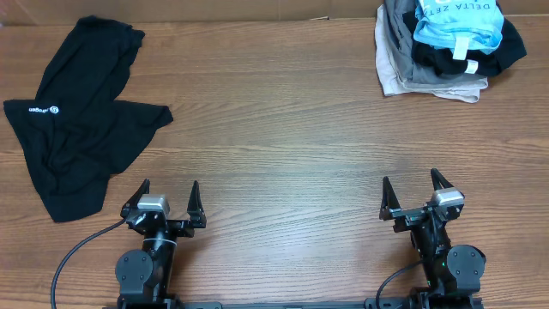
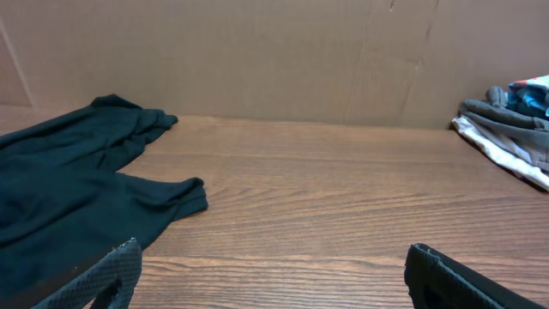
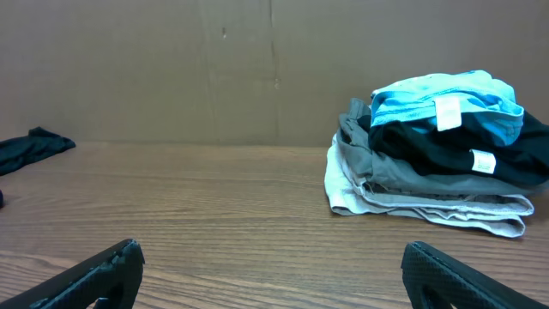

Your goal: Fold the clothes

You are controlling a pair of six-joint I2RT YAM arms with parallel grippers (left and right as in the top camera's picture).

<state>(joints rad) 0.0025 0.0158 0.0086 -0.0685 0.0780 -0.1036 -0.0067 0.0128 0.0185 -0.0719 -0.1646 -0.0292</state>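
A black T-shirt (image 1: 81, 112) with a small white logo lies crumpled at the table's far left; it also shows in the left wrist view (image 2: 69, 197), and a bit of it at the left edge of the right wrist view (image 3: 30, 148). My left gripper (image 1: 168, 194) is open and empty near the front edge, just right of the shirt's lower hem; its fingers (image 2: 270, 266) frame bare wood. My right gripper (image 1: 410, 190) is open and empty at the front right, its fingers (image 3: 270, 266) over bare wood.
A stack of folded garments (image 1: 446, 47), light blue on top, then black, grey and beige, sits at the back right corner; it shows in the right wrist view (image 3: 437, 146) and at the left wrist view's right edge (image 2: 510, 129). A cardboard wall (image 3: 214, 69) backs the table.
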